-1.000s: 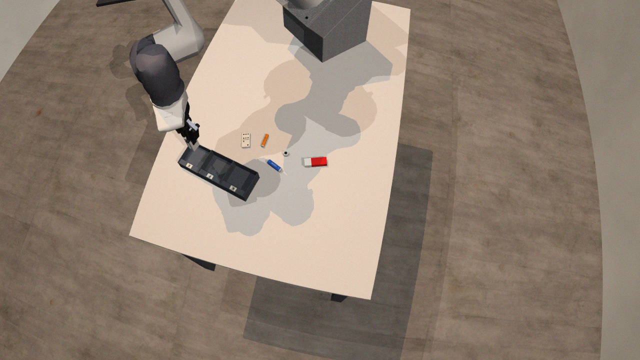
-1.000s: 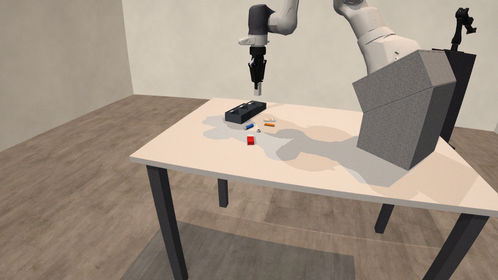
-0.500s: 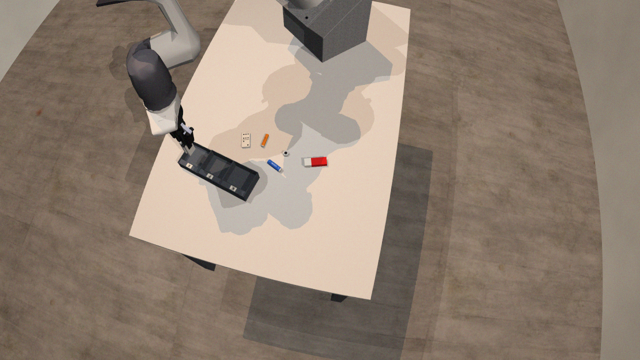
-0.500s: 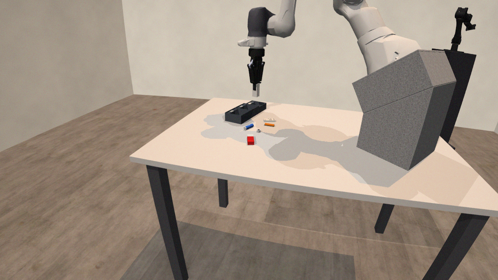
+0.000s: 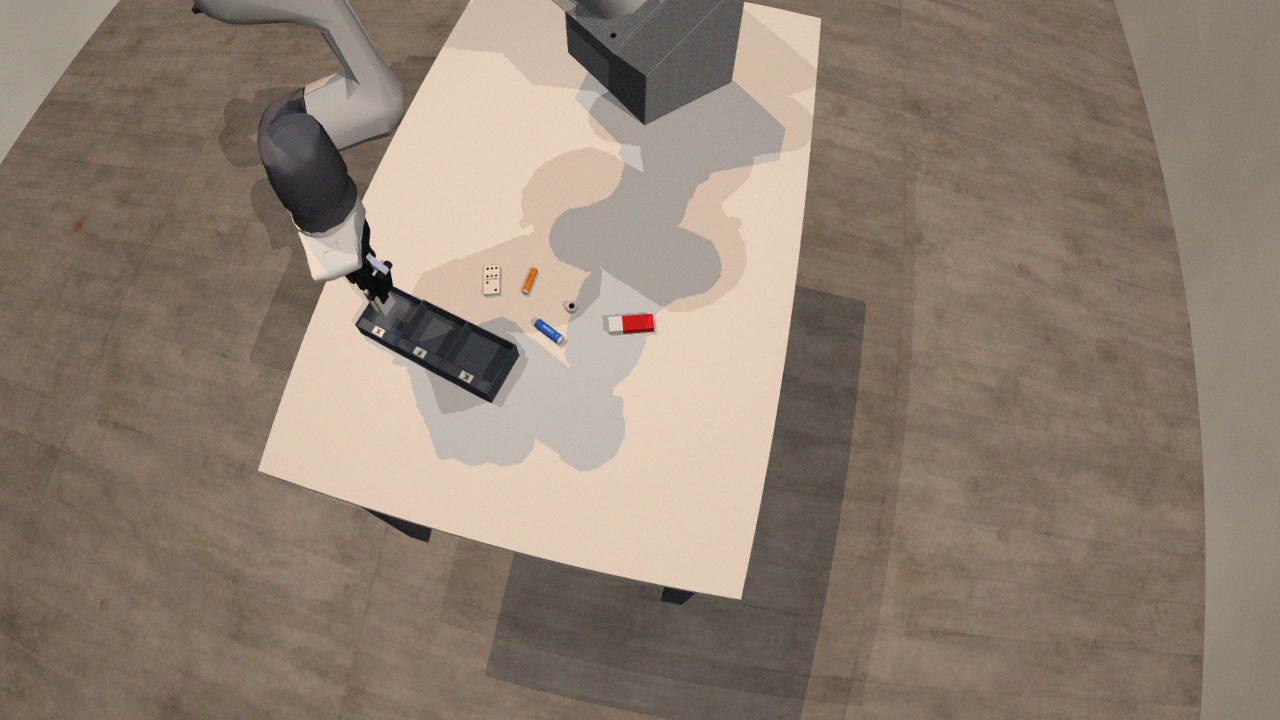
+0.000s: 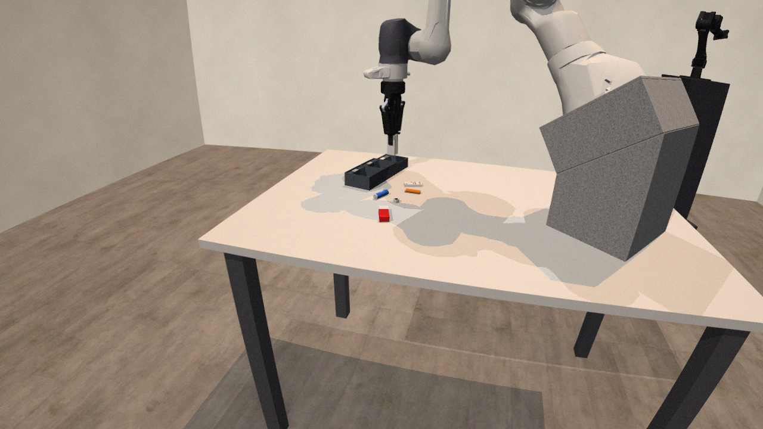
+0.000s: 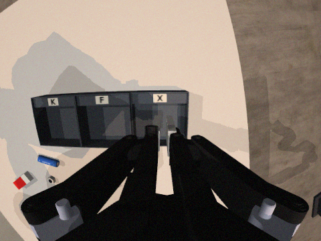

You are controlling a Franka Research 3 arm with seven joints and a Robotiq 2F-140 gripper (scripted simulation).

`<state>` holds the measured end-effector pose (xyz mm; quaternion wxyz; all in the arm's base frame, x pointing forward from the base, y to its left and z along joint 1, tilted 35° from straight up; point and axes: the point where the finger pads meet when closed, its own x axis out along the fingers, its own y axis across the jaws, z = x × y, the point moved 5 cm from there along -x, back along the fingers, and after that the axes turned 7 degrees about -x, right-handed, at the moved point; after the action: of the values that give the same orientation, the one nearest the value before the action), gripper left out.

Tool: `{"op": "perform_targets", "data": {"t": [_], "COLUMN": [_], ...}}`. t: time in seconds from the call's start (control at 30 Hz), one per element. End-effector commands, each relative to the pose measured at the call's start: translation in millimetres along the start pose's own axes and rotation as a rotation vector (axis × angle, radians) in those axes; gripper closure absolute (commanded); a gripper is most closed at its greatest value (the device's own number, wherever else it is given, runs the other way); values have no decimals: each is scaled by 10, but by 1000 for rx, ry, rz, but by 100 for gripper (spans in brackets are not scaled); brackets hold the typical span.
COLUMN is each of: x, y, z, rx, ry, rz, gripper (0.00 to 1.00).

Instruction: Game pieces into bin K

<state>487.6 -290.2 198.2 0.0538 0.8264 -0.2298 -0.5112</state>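
Pincer (image 5: 384, 305) (image 6: 392, 151) (image 7: 162, 124) is narrow, fingers nearly together with a thin gap, nothing held. It points down over bin X (image 5: 366, 326) (image 6: 403, 162) (image 7: 180, 98); can't tell if the tips are below the rim. Bin F (image 5: 436, 360) (image 6: 381, 172) (image 7: 115, 99) is next along from the pincer, bin K (image 5: 504, 377) (image 6: 358, 180) (image 7: 37, 123) is the farthest of the three. All three are joined in one dark row standing on the table (image 5: 671, 501) (image 6: 298, 235) (image 7: 187, 40).

Task's thing: domino (image 5: 491, 279) (image 6: 412, 183), flat on the table, dots up, off to the side of the pincer and outside the bins. It's the loose item closest to the pincer. Not in K. Wrist view doesn't show it.

Past the domino from the pincer: orange cylinder (image 5: 529, 280) (image 6: 412, 190), lying down. Blue battery (image 5: 547, 331) (image 6: 381, 193) (image 7: 48, 161) lies farther from the pincer, near K. Small metal nut (image 5: 571, 306) (image 6: 396, 200) (image 7: 51, 180) sits beyond the battery. Red-and-white block (image 5: 631, 324) (image 6: 383, 214) (image 7: 23, 180) is farthest out from the pincer, lying flat.

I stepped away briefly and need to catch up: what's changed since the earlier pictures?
The jaws have come down toward bin X. No grasp or release shows. The bins, domino, orange cylinder, blue battery, nut and red-and-white block stayed put.
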Motion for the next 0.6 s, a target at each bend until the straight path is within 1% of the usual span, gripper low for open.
{"op": "perform_targets", "data": {"t": [0.0,0.3,0.57], "x": [73,303,303], "y": [-1,-4,-4], "z": [-40,-42,-42], "rx": [-6,-6,-6], "ry": [11,11,11], "rz": [-10,-10,-10], "gripper": [95,95,95]}}
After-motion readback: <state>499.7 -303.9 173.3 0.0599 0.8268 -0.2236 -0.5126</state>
